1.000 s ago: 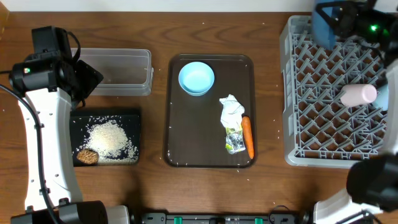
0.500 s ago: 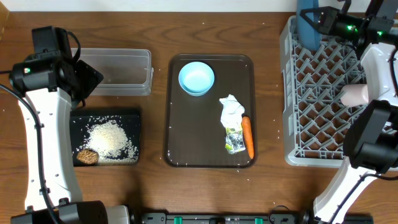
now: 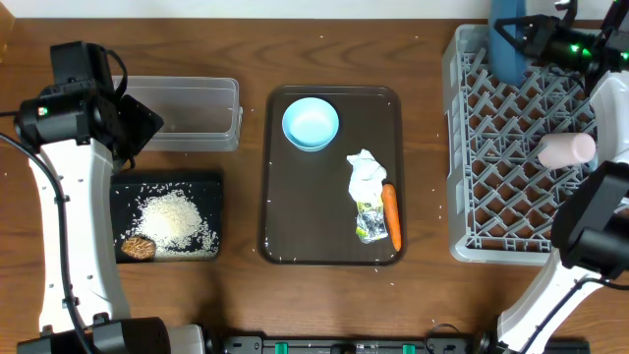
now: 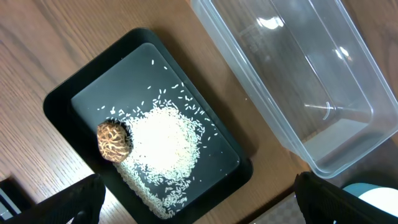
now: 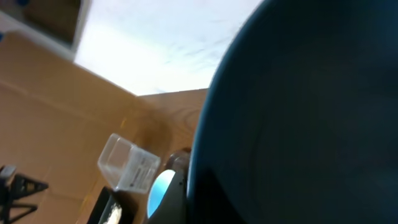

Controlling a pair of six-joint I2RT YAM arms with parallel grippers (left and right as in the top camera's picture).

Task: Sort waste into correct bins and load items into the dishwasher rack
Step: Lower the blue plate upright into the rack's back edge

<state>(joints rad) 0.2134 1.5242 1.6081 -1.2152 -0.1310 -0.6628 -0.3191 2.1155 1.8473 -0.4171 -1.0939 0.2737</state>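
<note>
My right gripper (image 3: 539, 39) is shut on the large dark-blue plate (image 3: 508, 41), which stands on edge over the far left corner of the grey dishwasher rack (image 3: 521, 167). The plate (image 5: 298, 124) fills the right half of the right wrist view and hides the fingers. A whitish-pink cup (image 3: 566, 149) lies in the rack. On the brown serving tray (image 3: 285, 216) are the pale-blue bowl (image 3: 311, 123), the crumpled wrapper (image 3: 367, 182) and the carrot (image 3: 391, 216). My left gripper (image 4: 199, 199) hangs open above the black tray (image 4: 74, 93), which holds rice (image 4: 163, 140) and a brown lump (image 4: 114, 140).
The clear tub (image 3: 187, 113) sits behind the black tray (image 3: 167, 187) at the left, and the left arm (image 3: 69, 197) leans over both. Stray rice grains dot the wood around the serving tray. The right arm (image 3: 609, 118) crosses the rack's right side.
The right arm has swung over the rack's far edge with the plate, first leftward and then slightly back right. The left arm has not moved.
</note>
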